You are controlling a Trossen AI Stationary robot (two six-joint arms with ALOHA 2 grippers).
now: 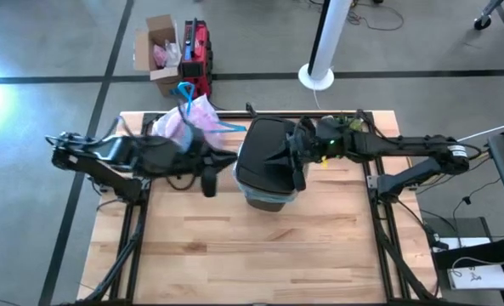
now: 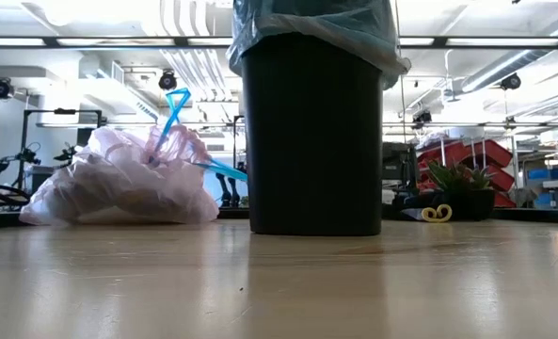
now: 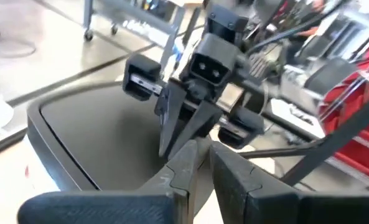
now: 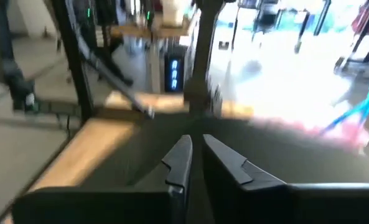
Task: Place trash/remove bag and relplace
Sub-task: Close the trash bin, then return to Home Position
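Dark fingers (image 3: 190,171) of the left claw (image 1: 235,161) filled the foreground of its wrist view, pressed nearly together with only a thin gap and nothing between them, poised at the rim of the black bin (image 1: 267,161). Directly ahead of that claw, across the bin's dark top, the right claw (image 1: 296,158) faced it from the opposite rim, its own fingers (image 4: 181,162) likewise drawn close with a narrow slit and empty. From table height, the bin (image 2: 311,141) stood upright on the worktop (image 1: 260,255), with a light blue liner (image 2: 377,38) folded over its rim. Behind the left claw, toward the worktop's far edge, the bag (image 1: 184,123) lay bunched and full, pinkish-white, its blue drawstring (image 2: 173,113) looped upward; it sat just beside the bin (image 2: 311,141) and well clear of both claws. Beyond the worktop, on the floor, a cardboard box (image 1: 156,53) stood beside a red case (image 1: 199,51).
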